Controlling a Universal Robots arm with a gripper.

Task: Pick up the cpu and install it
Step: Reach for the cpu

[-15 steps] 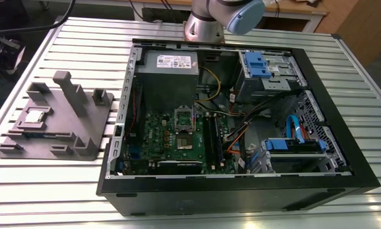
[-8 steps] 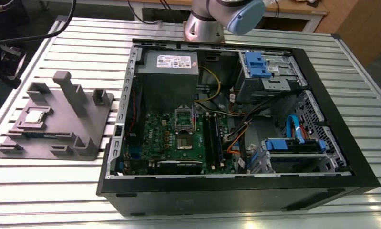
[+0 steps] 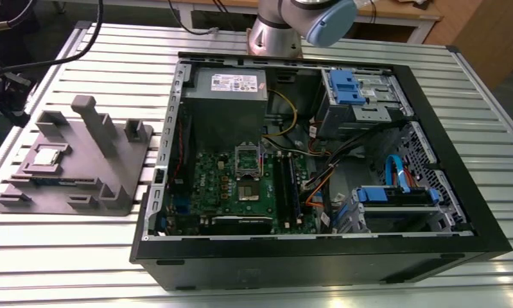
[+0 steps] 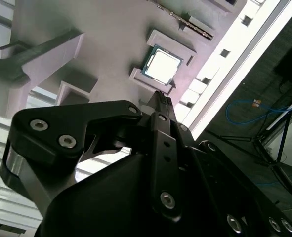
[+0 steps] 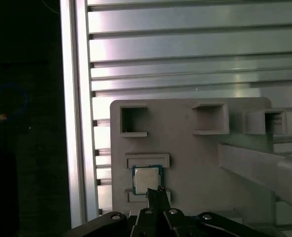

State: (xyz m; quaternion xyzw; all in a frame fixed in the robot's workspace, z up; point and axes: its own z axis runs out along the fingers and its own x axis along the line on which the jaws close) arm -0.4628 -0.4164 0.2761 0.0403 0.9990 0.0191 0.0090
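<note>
The cpu [image 3: 49, 156] is a small silvery square chip. It lies flat in a shallow seat on the grey fixture plate [image 3: 110, 168], at the exterior view's left beside the computer case. Both wrist views look down on the cpu [image 4: 161, 66] [image 5: 147, 178] from above. My gripper [image 4: 160, 97] [image 5: 154, 191] hangs well above the plate, its black fingers pressed together into one narrow tip with nothing between them. That tip points at the chip's near edge without touching it. The open socket [image 3: 249, 172] shows on the green board inside the case.
The open black computer case [image 3: 325, 256] lies on the slatted metal table [image 3: 461, 83], with drive bays, cables and black memory sticks [image 3: 287, 186] inside. A tall grey post rises from the fixture plate near the chip. The table's edge [image 5: 76, 123] runs close by the plate.
</note>
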